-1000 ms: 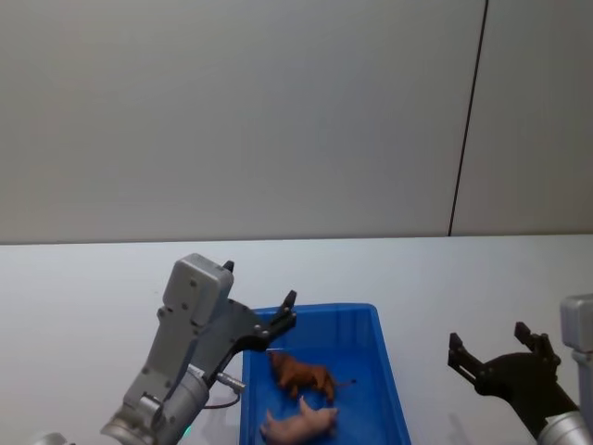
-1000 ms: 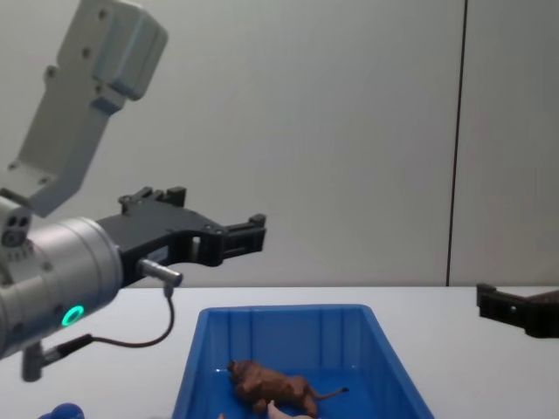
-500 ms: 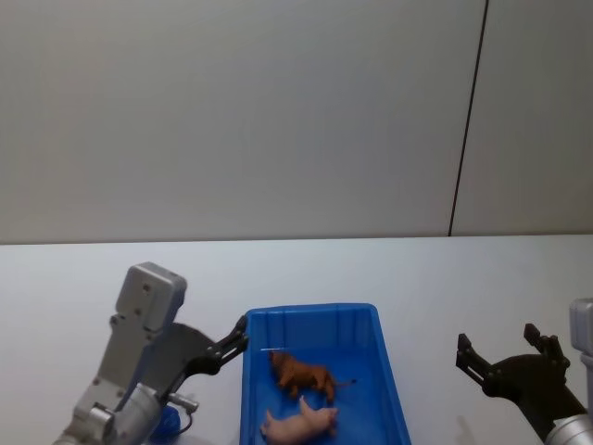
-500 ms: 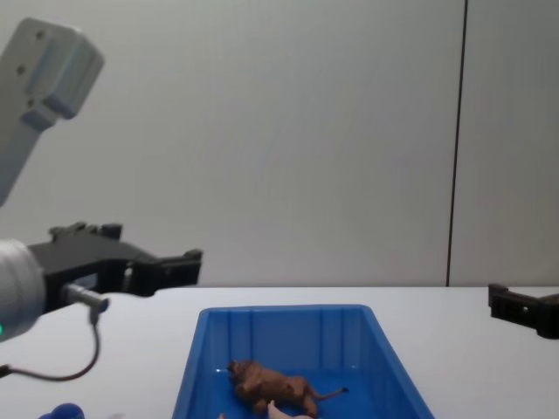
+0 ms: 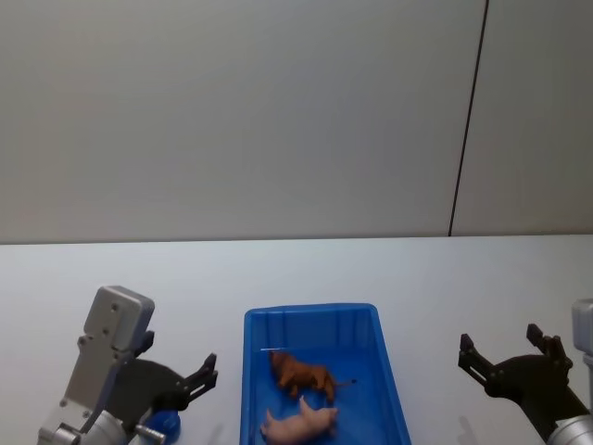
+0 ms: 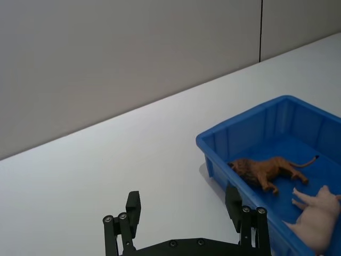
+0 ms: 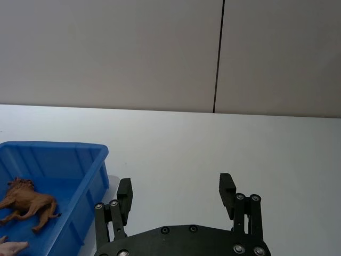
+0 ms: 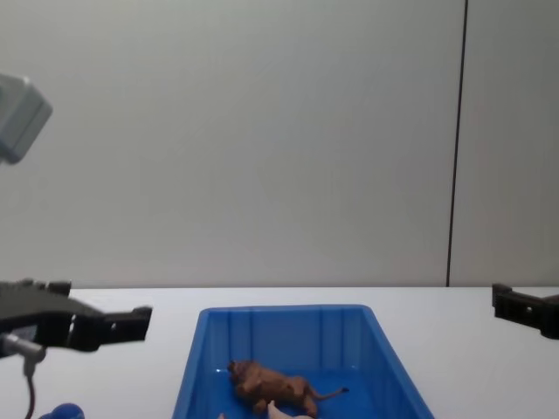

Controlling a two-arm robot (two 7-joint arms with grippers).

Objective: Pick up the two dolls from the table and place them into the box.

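- 2 dolls lie inside the box (image 5: 393,389); the lion (image 5: 300,375) is on its side in the middle of the bin, the pig (image 5: 298,424) just nearer the robot, the 2 close together but whether touching cannot be told; a blue object is still on the table (image 5: 306,269) by the left gripper, so the placing does not look done
- The left gripper (image 5: 190,385) hangs over the table just left of the box, fingers spread and holding nothing; in the left wrist view the left gripper (image 6: 186,218) has the blue rim beside 1 finger and the dolls beyond it
- The right gripper (image 5: 510,357) hovers over the table to the right of the box, apart from it, fingers spread wide and empty; the right wrist view puts the box off to one side of its open jaws (image 7: 176,200)
- The relation that matters: the dolls lie to the right of the left fingers and to the left of the right ones, with a box wall between in each case; the left arm is the nearer
- The lion's long axis runs across the box, slightly slanted; head toward the left wall, thin tail toward the right; the pig also lies roughly crosswise, and which end is its head I cannot tell
- My judgement: a further grasp is called for; the left gripper is to take the blue object
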